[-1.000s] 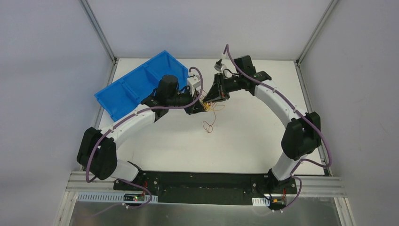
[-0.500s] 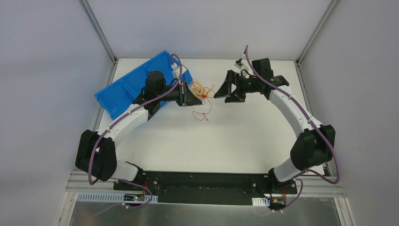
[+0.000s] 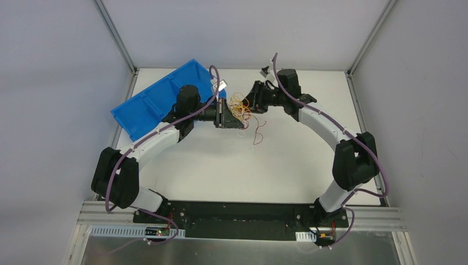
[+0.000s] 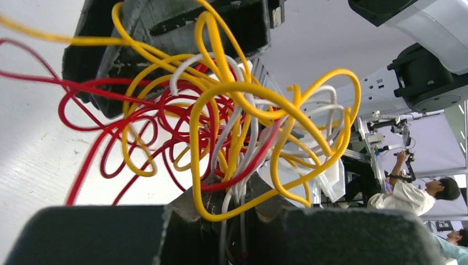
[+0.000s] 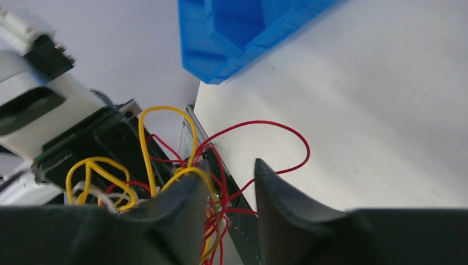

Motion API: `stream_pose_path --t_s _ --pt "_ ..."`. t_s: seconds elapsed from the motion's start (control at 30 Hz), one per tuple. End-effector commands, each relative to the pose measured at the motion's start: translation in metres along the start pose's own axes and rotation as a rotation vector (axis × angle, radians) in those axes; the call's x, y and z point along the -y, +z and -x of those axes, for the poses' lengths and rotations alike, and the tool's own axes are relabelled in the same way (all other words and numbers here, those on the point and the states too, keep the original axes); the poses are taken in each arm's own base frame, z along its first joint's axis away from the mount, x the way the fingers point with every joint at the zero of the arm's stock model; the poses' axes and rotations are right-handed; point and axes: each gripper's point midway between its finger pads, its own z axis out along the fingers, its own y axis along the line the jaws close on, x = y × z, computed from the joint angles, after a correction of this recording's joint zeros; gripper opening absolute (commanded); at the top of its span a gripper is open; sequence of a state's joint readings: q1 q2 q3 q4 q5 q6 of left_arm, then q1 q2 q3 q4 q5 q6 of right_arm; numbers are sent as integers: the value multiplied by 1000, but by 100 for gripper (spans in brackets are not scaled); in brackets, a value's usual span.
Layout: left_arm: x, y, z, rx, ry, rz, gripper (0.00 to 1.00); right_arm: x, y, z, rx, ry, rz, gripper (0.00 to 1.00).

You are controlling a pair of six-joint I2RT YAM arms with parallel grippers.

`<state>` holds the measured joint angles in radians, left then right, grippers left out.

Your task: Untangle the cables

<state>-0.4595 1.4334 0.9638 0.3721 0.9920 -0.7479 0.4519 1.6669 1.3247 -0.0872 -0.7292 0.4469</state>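
Top external view: left gripper (image 4: 226, 210) clenched on the cables (image 4: 232, 127), white and yellow strands pinched between its fingers; right gripper (image 5: 230, 185) slightly parted, red and yellow loops lying in its gap; the tangle hangs between both, just right of the blue bin (image 3: 160, 99), one red strand dangling; table (image 3: 287, 160) spreads wide right of the bin and nearer than it.

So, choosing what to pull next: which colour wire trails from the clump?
The red wire: its tail trails clear; yellow wires and white wires are bunched.
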Motion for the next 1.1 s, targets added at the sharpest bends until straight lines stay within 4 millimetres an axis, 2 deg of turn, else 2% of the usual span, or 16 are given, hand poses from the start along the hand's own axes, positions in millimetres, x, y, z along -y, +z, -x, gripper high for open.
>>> stream_pose_path --t_s 0.0,0.03,0.13,0.2,0.33,0.37,0.53,0.6,0.77,0.8,0.83,0.93,1.07 --pt "12 -9 5 9 31 -59 0 -42 -5 12 25 -1 190 15" --pt "11 -12 8 15 35 -53 0 -40 -7 9 20 -4 187 1" --pt "11 -20 11 14 65 -46 0 -15 -20 4 39 -15 92 0" --pt "20 -23 7 -25 125 -66 0 16 -34 4 67 -45 -62 0" --pt "32 -32 0 -77 218 -52 0 89 -75 20 139 -143 -401 0" --pt "34 -34 -2 -95 215 -43 0 100 -84 22 140 -144 -431 0" --pt "42 -40 -3 -108 255 -34 0 114 -124 24 156 -210 -507 0" --pt "39 -42 -3 -117 284 -4 0 123 -140 23 154 -242 -574 0" --pt "28 -55 3 -141 375 106 0 173 -197 34 178 -205 -805 0" --pt "28 -59 7 -139 389 117 0 183 -208 38 186 -191 -837 0" --pt "29 -64 11 -131 402 130 0 197 -229 44 214 -157 -884 0" --pt "25 -84 25 -110 457 204 0 221 -267 55 253 -120 -963 0" --pt "13 -110 31 -154 602 351 0 236 -295 63 277 -89 -993 0"
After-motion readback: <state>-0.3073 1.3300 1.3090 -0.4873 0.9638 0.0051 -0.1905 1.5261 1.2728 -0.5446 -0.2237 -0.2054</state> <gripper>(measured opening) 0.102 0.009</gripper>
